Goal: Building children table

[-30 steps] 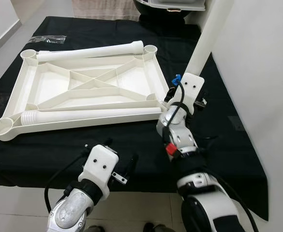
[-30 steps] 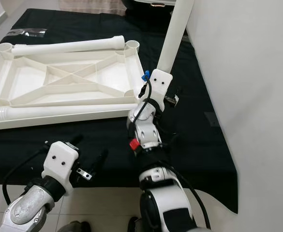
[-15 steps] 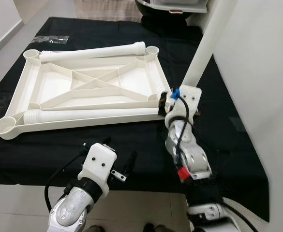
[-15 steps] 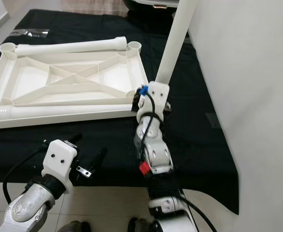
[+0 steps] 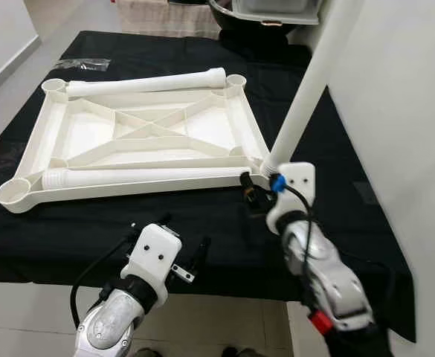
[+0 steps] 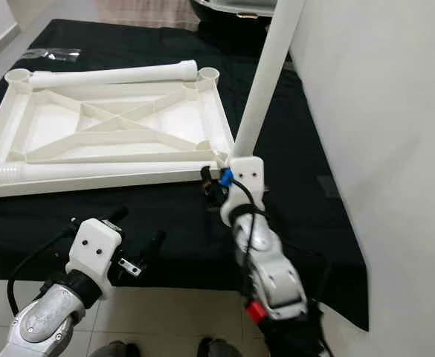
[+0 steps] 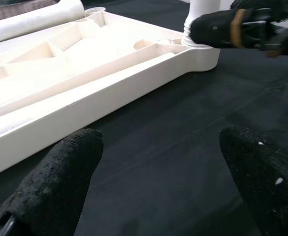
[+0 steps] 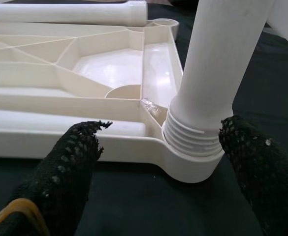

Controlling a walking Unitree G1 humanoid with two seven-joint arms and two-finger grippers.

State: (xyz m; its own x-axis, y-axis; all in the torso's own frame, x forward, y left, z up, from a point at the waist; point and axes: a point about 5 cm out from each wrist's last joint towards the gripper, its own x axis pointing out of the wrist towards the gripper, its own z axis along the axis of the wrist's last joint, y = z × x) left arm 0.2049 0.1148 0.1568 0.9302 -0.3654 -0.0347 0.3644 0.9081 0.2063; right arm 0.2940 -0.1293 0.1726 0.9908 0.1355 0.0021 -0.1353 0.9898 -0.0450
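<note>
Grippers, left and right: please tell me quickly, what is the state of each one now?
Left gripper: open, holding nothing, above the black cloth.
Right gripper: open, fingers either side of the upright leg, not touching it.

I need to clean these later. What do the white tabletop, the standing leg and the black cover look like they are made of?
Tabletop: glossy moulded plastic, ribbed underside. Standing leg: likely the same smooth plastic, with moulded threads at its base. Cover: matte black cloth, apparently; it drapes over the edge.

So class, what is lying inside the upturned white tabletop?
Two loose white legs lie inside the tabletop, along its near and far edges, on either side of the X-shaped ribs. A third leg stands in the corner socket, whose inside is covered.
</note>
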